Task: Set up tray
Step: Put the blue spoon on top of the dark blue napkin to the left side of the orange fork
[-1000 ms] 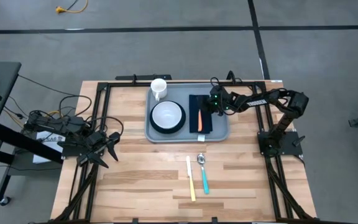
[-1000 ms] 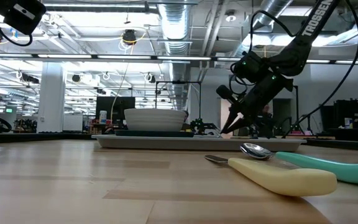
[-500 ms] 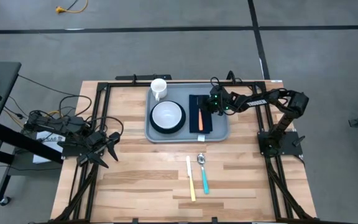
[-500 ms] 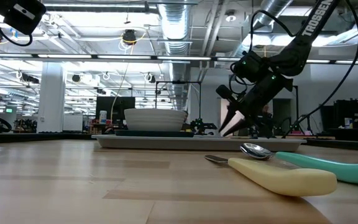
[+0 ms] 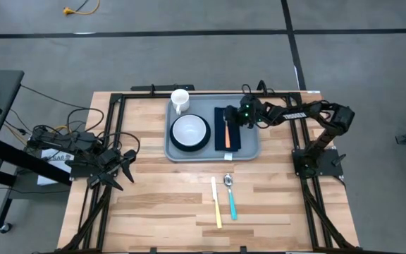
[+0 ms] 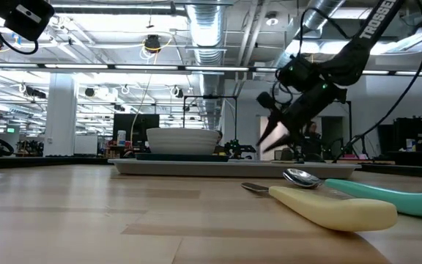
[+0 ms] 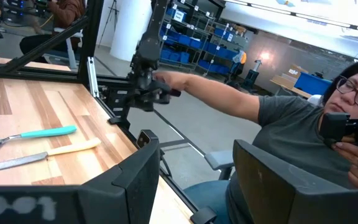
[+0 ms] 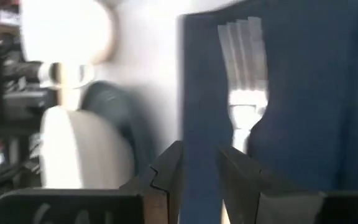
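The right gripper [image 5: 235,117] is hovering over the tray [image 5: 249,152], above the dark blue napkin [image 5: 235,141] on the side away from the bowl. Its two dark fingers [image 8: 166,171] are standing slightly parted with nothing between them; the fork [image 8: 244,93] is lying flat on the napkin just beyond their tips, its orange handle [image 5: 227,133] pointing toward the near rim of the tray. In the low view the gripper [image 6: 269,136] is hanging clear above the tray, not touching it.

The tray is sitting toward the far edge of the table [image 5: 154,204], roughly midway across it. A white bowl [image 5: 189,130] on a dark plate [image 5: 177,142] is resting in the tray beside the napkin, and a white mug [image 5: 180,100] is standing at the tray's far corner on the bowl's side. A knife with a cream handle [image 5: 216,204] and a spoon with a teal handle [image 5: 231,201] are lying on the table near the tray's front edge, outside it.

The left gripper [image 5: 122,164] is waiting well away from the tray, over the table's left part, with its fingers spread and empty.

The tray is looking like stiff, smooth plastic, light in itself but now loaded, so a tilt would probably slide the crockery. Its low raised rim seems the only place to pinch; a long side near the middle would likely be steadiest.
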